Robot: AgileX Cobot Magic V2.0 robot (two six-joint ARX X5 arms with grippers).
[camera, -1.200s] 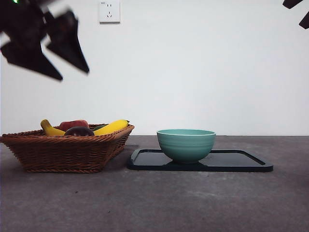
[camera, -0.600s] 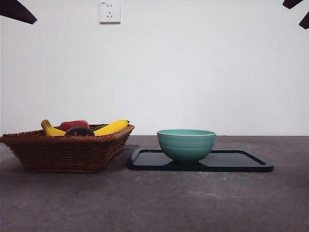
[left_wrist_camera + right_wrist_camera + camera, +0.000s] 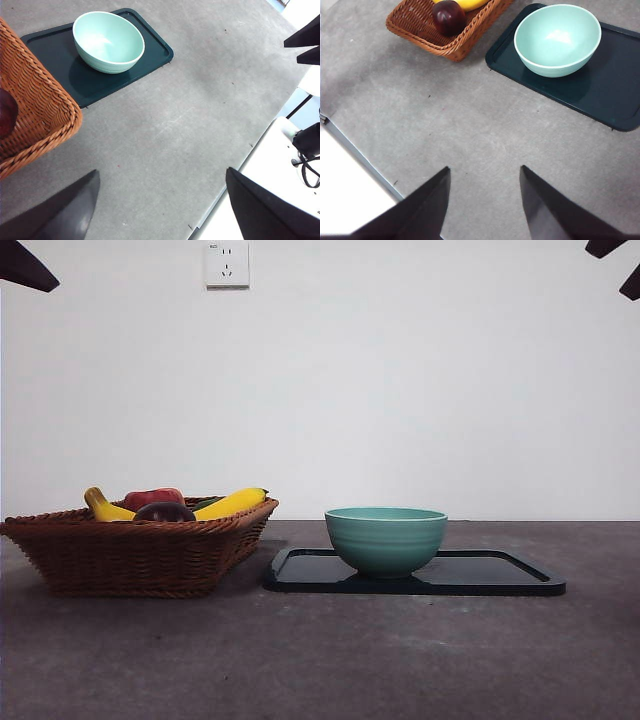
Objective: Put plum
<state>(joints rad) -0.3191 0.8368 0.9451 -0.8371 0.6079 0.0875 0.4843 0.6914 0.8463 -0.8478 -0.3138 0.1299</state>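
Observation:
The plum [image 3: 448, 16] is dark maroon and glossy and lies in the wicker basket [image 3: 420, 27] beside a yellow banana [image 3: 465, 4]. In the front view the plum [image 3: 165, 511] peeks over the basket's rim [image 3: 140, 540], in front of a red fruit [image 3: 152, 497]. The teal bowl [image 3: 386, 538] stands empty on the dark tray [image 3: 500, 575], to the right of the basket. My left gripper [image 3: 162, 200] is open and empty, high above the table near the basket [image 3: 35, 110]. My right gripper [image 3: 485, 200] is open and empty, high above the bare table in front of the tray [image 3: 605, 95].
A second banana [image 3: 105, 508] lies at the basket's left. In the front view the arms show only as black tips at the top left corner [image 3: 25, 268] and the top right corner [image 3: 615, 260]. A wall socket [image 3: 227, 264] is on the wall. The table's edge [image 3: 360, 160] runs nearby.
The dark gripper at the upper left of the front view has drawn up and away, leaving only a tip in the corner. Basket, fruit, bowl and tray have not moved.

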